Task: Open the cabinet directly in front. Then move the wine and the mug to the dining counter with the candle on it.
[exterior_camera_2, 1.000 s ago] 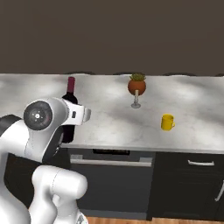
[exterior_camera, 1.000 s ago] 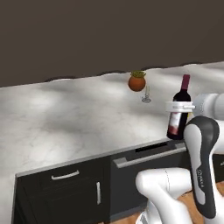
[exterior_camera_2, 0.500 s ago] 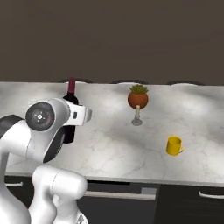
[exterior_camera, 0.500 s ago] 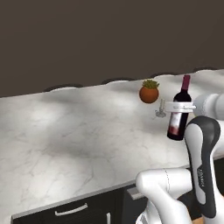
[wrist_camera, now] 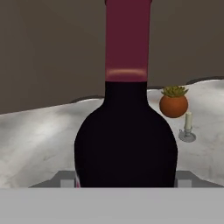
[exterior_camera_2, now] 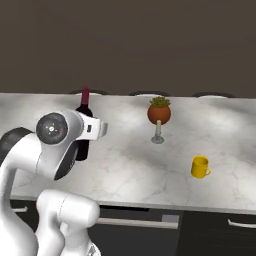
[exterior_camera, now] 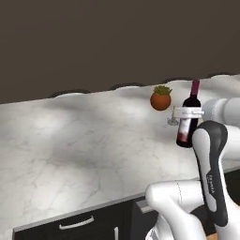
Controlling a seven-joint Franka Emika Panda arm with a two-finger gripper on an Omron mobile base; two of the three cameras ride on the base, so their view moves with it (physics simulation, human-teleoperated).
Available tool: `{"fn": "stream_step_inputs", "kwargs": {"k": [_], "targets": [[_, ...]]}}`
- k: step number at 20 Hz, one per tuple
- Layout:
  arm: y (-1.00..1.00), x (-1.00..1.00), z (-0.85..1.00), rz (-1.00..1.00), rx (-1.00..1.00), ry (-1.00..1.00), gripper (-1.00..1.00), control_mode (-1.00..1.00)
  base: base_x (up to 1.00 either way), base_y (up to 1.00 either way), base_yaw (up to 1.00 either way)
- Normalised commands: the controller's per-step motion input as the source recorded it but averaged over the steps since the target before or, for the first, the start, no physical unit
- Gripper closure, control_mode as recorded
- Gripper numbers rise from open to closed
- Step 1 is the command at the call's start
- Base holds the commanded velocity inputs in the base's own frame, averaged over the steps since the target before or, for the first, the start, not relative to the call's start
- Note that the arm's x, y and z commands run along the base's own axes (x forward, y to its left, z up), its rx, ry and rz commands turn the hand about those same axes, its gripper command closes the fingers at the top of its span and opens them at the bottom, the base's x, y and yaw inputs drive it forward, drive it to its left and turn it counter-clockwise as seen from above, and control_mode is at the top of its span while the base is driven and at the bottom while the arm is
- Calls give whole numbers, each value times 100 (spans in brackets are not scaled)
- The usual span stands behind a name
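Gripper is clamped around the wine at its shoulder, jaws wide on either side of the glass; bottle upright, on the robot's side, not yet over the dining counter. Its base is clear of the marble. Candle stands well beyond the bottle and to the right, toward the far edge, the nearest obstacle. Mug sits well apart, near the front edge, handle outward. Dark base cabinets run under the top.
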Motion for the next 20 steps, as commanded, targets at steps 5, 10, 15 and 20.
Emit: {"fn": "stream_step_inputs", "kwargs": {"k": [5,10,15,20], "targets": [[0,97,-42,0,-1,5,100,-100,0,0,0],[0,100,-51,0,-1,1,100,-100,0,0,0],[0,100,-55,0,-1,-1,100,-100,0,0,0],[0,100,-62,0,-4,-16,100,-100,0,0,0]]}}
